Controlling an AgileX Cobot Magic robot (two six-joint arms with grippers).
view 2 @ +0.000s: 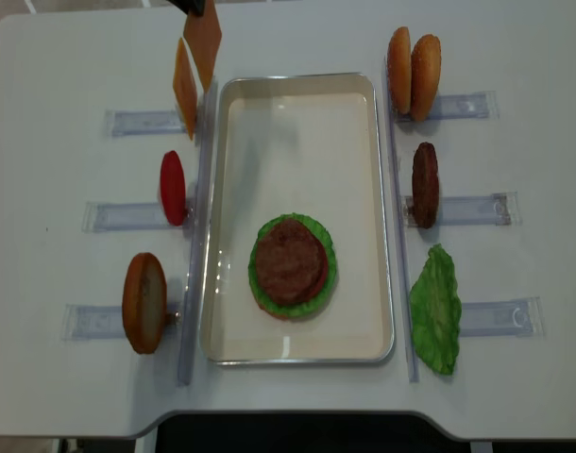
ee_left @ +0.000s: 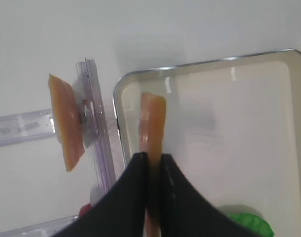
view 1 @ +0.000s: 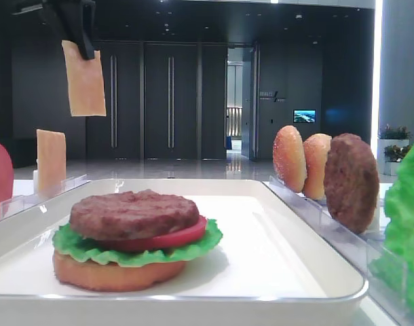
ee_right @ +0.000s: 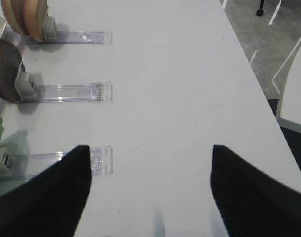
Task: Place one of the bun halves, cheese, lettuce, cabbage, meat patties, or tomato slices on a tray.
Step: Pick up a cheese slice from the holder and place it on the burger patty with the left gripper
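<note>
My left gripper (ee_left: 153, 158) is shut on a pale orange cheese slice (ee_left: 153, 123), which hangs edge-on over the far left corner of the white tray (ee_left: 229, 108). From the high exterior view the cheese (view 1: 85, 80) dangles high above the tray (view 1: 295, 224), pinched at its top by the gripper (view 1: 81, 41). A second cheese slice (view 2: 184, 87) stands in the rack beside the tray. On the tray sits a stack (view 2: 290, 262) of bun half, lettuce, tomato slice and meat patty (view 1: 134, 214). My right gripper (ee_right: 149, 148) is open over bare table.
Clear racks flank the tray. On the right stand two bun halves (view 2: 413, 61), a patty (view 2: 425, 184) and lettuce (view 2: 434, 307). On the left stand a tomato slice (view 2: 173, 187) and a bun half (view 2: 144, 302). The table's right edge (ee_right: 269, 98) lies near my right gripper.
</note>
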